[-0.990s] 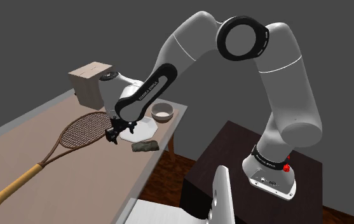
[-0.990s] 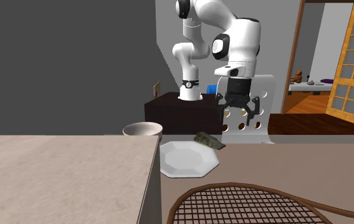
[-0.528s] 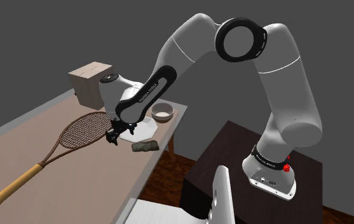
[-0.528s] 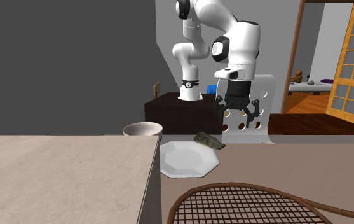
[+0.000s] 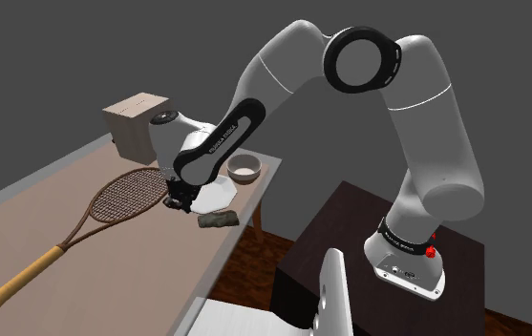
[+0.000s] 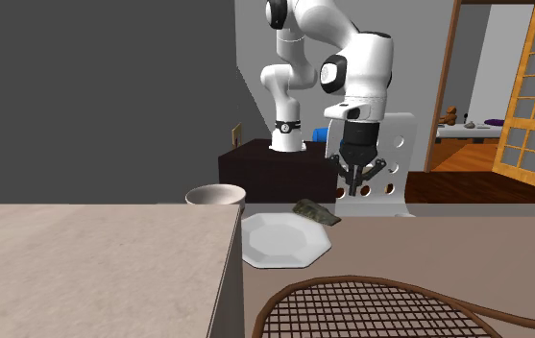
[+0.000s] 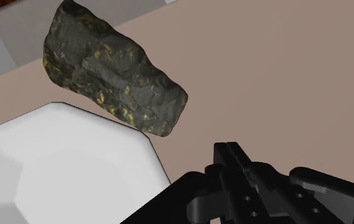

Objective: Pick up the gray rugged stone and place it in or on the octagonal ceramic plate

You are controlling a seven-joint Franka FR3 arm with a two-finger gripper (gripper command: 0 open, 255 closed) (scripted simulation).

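The gray rugged stone (image 5: 218, 220) (image 6: 315, 211) (image 7: 115, 67), dark with yellowish flecks, lies on the tan table right beside the white octagonal plate (image 5: 212, 195) (image 6: 284, 240) (image 7: 54, 165); it touches or overlaps the plate's edge. My black gripper (image 5: 176, 202) (image 6: 356, 189) (image 7: 231, 150) hangs above the table, a short way from the stone and the plate. Its fingers meet with nothing between them. In the wrist view the stone sits clear ahead of the fingertips, not touched.
A white bowl (image 5: 244, 168) (image 6: 215, 196) stands just behind the plate. A wooden racket (image 5: 111, 202) (image 6: 371, 307) lies along the table, and a tan box (image 5: 139, 124) stands at its far end. The table edge runs close by the stone. A white chair (image 5: 330, 286) stands beside the dark stand.
The fingers stood spread apart in the earlier frames and have now come together on nothing. The arm has hardly shifted; stone and plate lie as before.
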